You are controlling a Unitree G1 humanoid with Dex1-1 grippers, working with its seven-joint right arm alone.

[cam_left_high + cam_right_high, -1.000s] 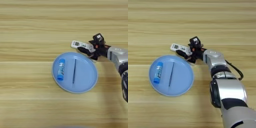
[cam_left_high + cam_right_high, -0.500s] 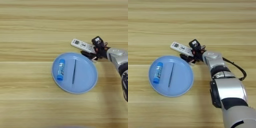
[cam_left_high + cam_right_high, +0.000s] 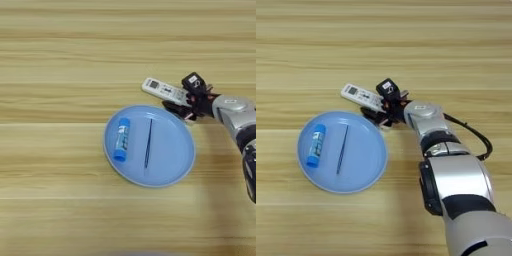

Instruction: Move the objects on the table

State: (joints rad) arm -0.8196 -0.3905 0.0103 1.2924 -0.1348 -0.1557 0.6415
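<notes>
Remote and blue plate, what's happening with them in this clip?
The robot's right hand is at the near end of the white remote, with one black finger above it and one below, about to grip it. The remote lies just beyond the rim of the blue plate, on the wooden table. On the plate sit a blue tube and a thin dark stick, untouched.
</notes>
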